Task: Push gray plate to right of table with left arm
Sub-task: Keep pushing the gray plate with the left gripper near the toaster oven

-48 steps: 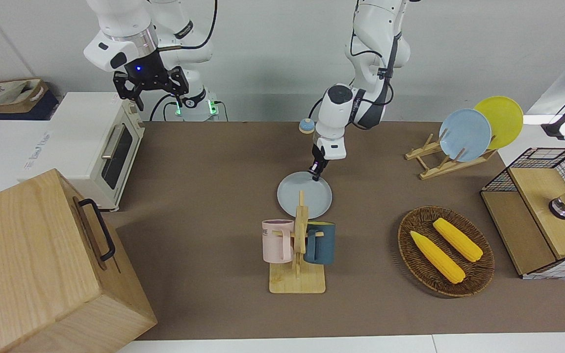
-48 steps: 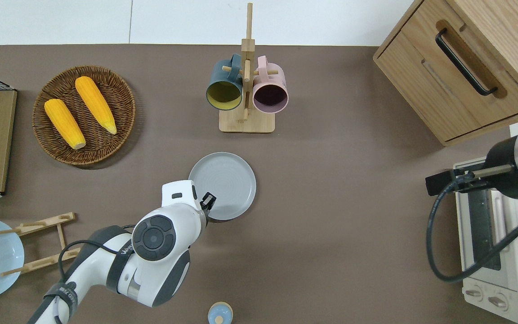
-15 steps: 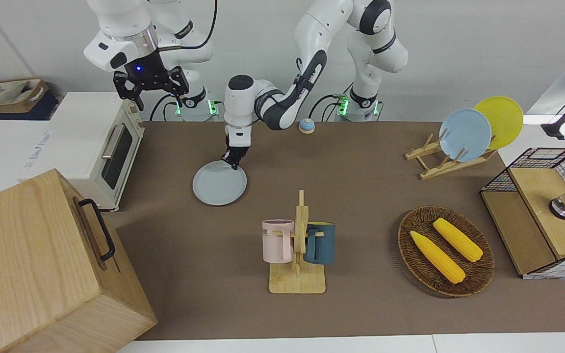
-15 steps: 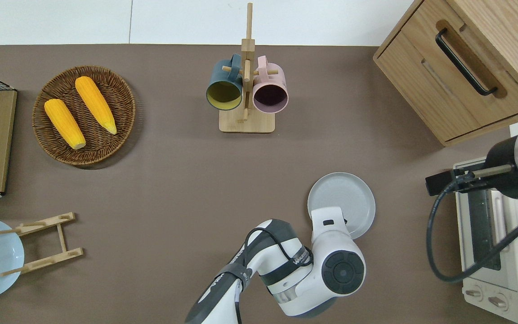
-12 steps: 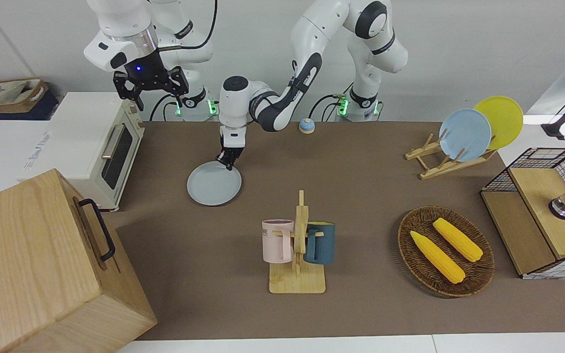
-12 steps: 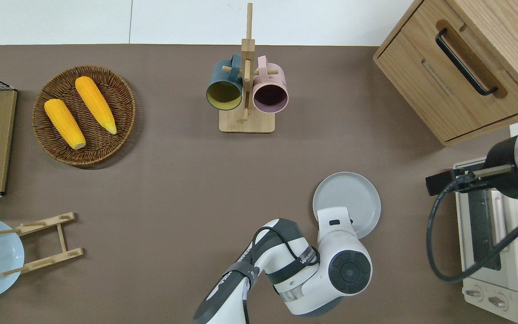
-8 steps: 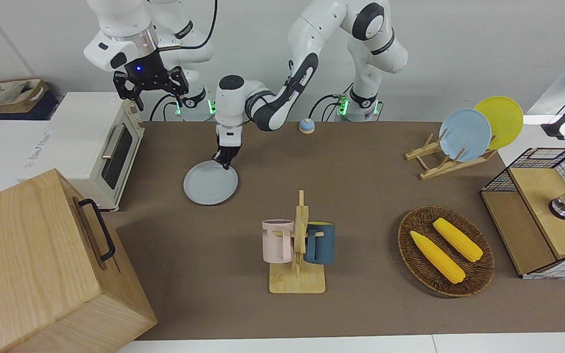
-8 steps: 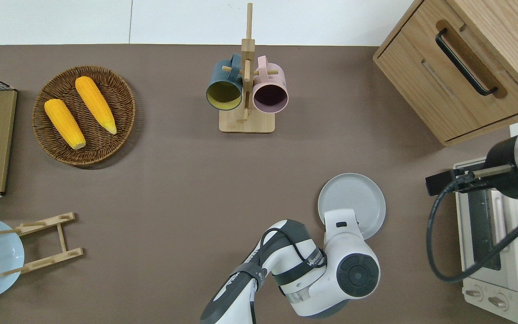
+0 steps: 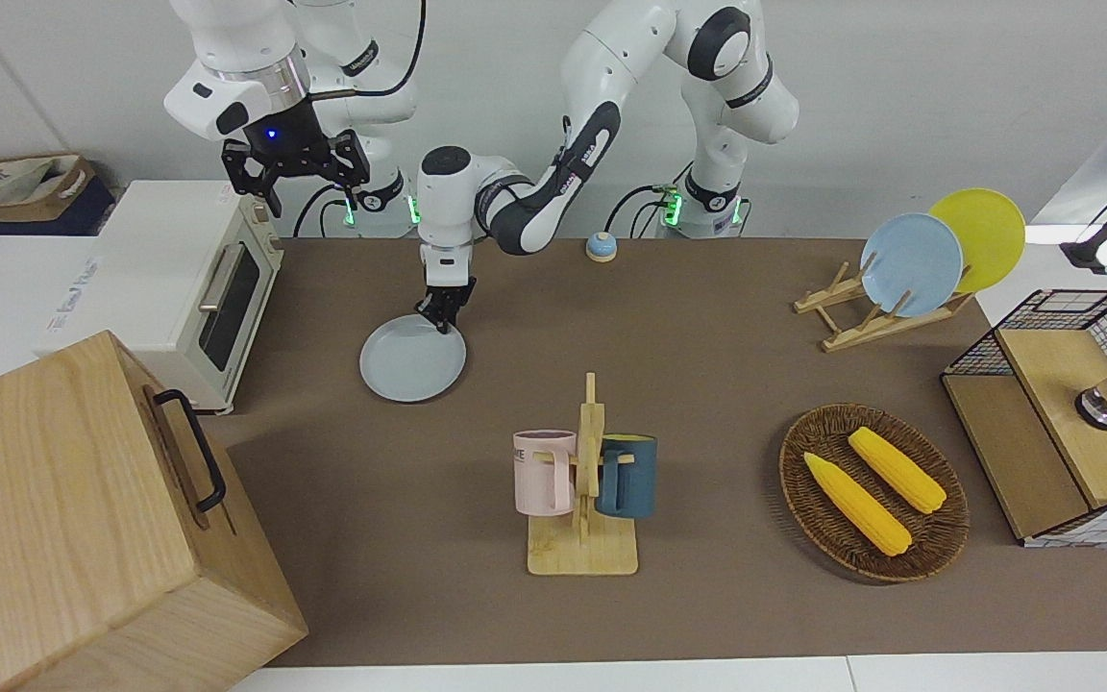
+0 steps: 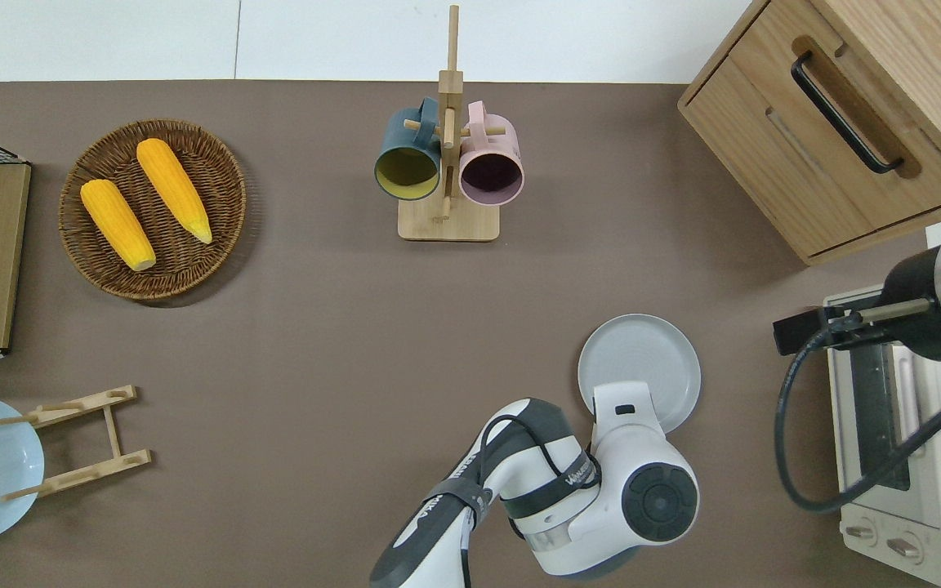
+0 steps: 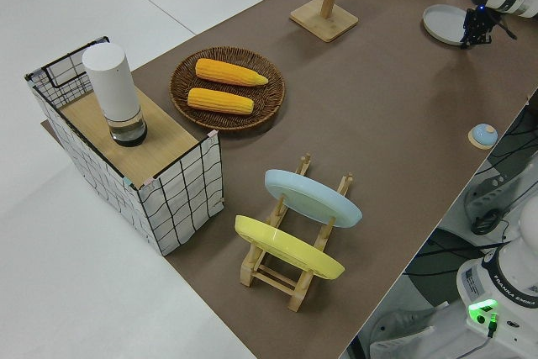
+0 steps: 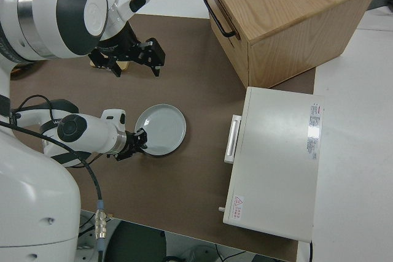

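Observation:
The gray plate (image 9: pixel 412 360) lies flat on the brown table (image 9: pixel 707 384), toward the right arm's end and a short way from the toaster oven. It also shows in the overhead view (image 10: pixel 639 367) and the right side view (image 12: pixel 161 129). My left gripper (image 9: pixel 441 317) is low at the plate's rim on the side nearer the robots, also seen in the right side view (image 12: pixel 140 141). In the overhead view the white hand hides that rim. My right gripper (image 9: pixel 308 187) is parked, open and empty.
A white toaster oven (image 9: pixel 184 288) and a wooden cabinet (image 9: pixel 83 509) stand at the right arm's end. A mug rack (image 9: pixel 587 481) stands mid-table, farther from the robots. A corn basket (image 9: pixel 873 492), plate rack (image 9: pixel 909 264) and small blue bell (image 9: pixel 600 247) are also there.
The left gripper has slid the gray plate from beside the mug rack toward the right arm's end. In the last half second plate and gripper have hardly moved.

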